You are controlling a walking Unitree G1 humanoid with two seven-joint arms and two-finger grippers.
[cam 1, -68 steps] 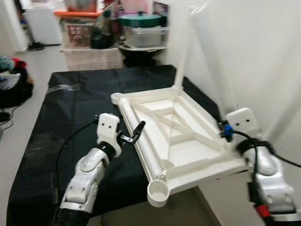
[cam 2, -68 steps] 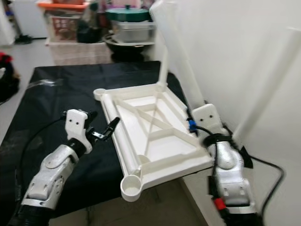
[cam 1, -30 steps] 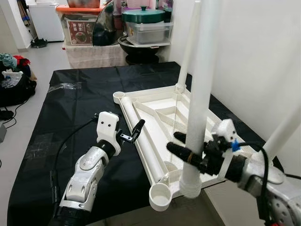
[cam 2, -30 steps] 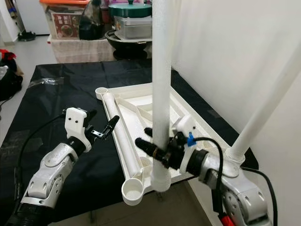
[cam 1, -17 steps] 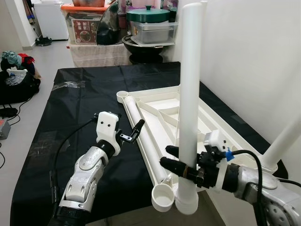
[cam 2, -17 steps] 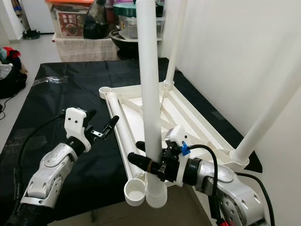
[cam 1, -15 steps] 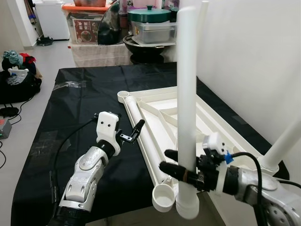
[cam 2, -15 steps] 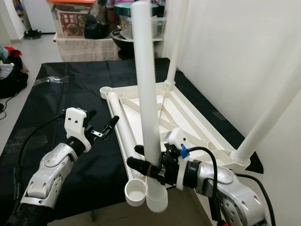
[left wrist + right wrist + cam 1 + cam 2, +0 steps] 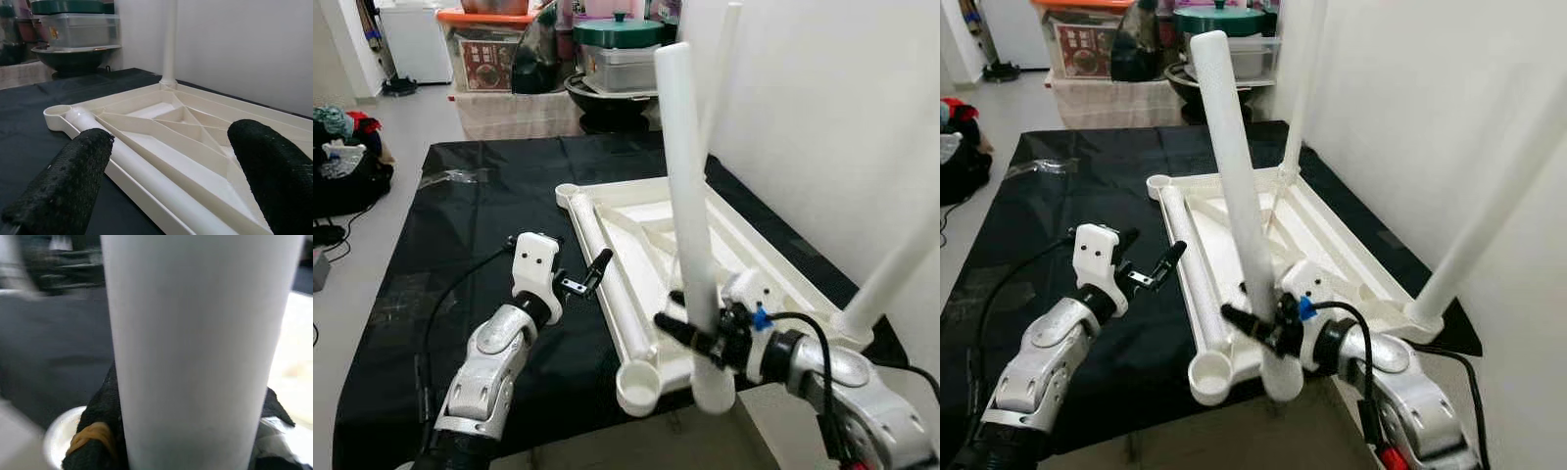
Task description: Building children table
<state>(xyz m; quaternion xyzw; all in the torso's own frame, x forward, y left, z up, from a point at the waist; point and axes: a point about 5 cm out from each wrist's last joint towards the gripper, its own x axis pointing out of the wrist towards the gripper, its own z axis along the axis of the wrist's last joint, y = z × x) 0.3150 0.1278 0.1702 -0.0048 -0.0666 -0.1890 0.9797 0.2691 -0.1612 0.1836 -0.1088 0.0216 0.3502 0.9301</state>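
Black-covered surface (image 9: 460, 225) stands beside a white wall, with storage bins and a green-lidded pot behind it. On the surface lies the white plastic children's tabletop (image 9: 646, 245), upside down, ribbed underside up; its near end overhangs the front edge. Two white tubular legs are seated upright: one at the far corner (image 9: 720, 59), one at the near right corner (image 9: 891, 279). A loose white leg (image 9: 607, 294) lies along the tabletop's left rail.

Right hand (image 9: 697, 338) is clenched around the lower part of another white tubular leg (image 9: 683, 215), which tilts, its base just beside the empty round socket (image 9: 636, 387) at the near left corner. Left hand (image 9: 582, 282) hovers released, fingers apart, just beside the left rail, gripping nothing.

Judgement: step in hand is seating this leg. Risk: the tilt and offset base could make it jam or miss the socket; pressing down on the overhanging corner may tip the tabletop, since the left hand is not bracing it.
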